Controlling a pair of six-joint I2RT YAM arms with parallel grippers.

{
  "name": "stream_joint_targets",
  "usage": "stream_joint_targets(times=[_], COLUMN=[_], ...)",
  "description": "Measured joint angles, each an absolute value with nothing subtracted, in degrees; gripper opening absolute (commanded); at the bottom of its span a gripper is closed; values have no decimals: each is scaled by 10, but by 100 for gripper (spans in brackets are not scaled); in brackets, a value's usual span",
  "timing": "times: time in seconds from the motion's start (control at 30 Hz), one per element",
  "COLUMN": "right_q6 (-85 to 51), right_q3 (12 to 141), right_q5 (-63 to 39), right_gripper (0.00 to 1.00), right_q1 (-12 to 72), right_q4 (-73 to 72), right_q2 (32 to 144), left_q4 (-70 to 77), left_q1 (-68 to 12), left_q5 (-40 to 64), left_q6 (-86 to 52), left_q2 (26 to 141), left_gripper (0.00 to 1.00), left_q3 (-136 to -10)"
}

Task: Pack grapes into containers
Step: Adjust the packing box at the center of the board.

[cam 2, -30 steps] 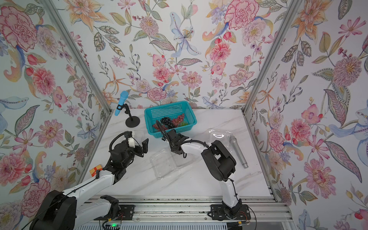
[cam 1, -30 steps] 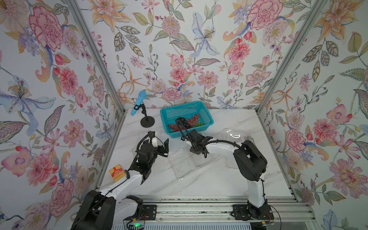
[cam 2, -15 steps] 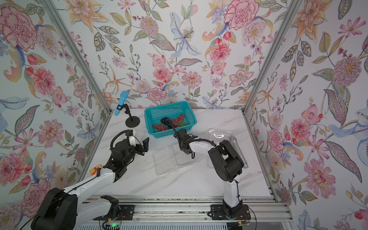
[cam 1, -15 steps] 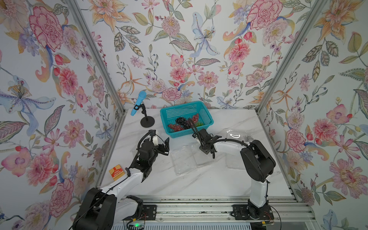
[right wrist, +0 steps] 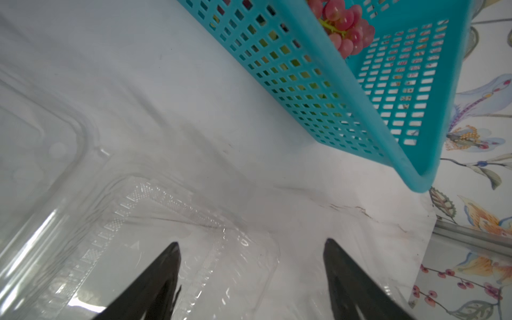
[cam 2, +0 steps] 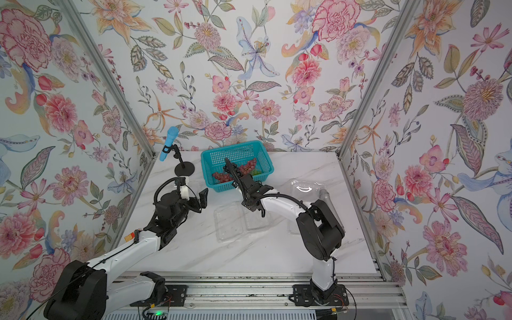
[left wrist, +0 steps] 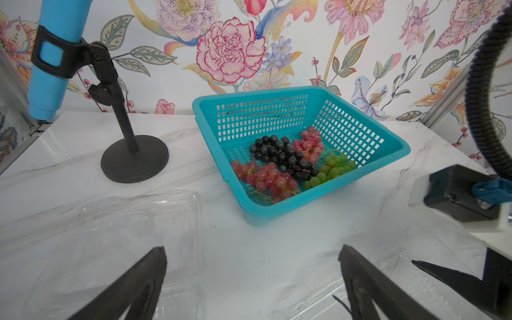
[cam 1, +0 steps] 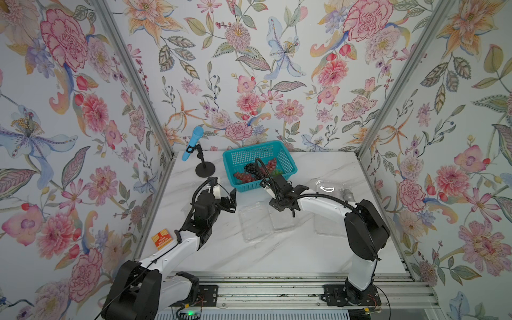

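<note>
Top views: containers (cam 1: 254, 221), marble tabletop (cam 1: 235, 256), floral walls (cam 1: 249, 83)

Left arm (cam 1: 180, 243) and right arm (cam 1: 318, 205): white link shells, black joint housings. A black corrugated cable (cam 1: 260, 170) loops behind each gripper. Left gripper (left wrist: 252, 248), right gripper (right wrist: 251, 241): black fingers (right wrist: 155, 277) tapering to points. White block (cam 1: 217, 191) just behind the left gripper. Black base plates (cam 1: 352, 295).

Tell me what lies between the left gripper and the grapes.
In the left wrist view, bare table, part of a clear container and the near wall of the basket lie between the left gripper and the grapes.
</note>
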State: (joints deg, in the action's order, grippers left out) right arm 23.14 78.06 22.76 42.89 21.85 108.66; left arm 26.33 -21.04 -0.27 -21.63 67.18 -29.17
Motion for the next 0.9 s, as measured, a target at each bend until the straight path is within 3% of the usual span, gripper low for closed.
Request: stream_joint_targets(times=[0.43, 0.7, 0.8, 0.9], right_q6=[306, 300, 286, 269], right_q3=[806, 806, 805, 793], right_q5=[160, 125, 122, 122], right_gripper=[74, 58, 44, 42], right_q1=[427, 411, 400, 388], right_q4=[212, 212, 212, 209], right_q2=[1147, 1156, 1155, 1148], left_q4=[244, 244, 244, 244], left_q1=[-210, -210, -210, -210], left_q5=[-4, -4, -4, -4], left_q6=[-214, -214, -214, -214], left_q2=[655, 656, 656, 656], left_gripper=[100, 100, 100, 100], left_q3=[-292, -292, -292, -292])
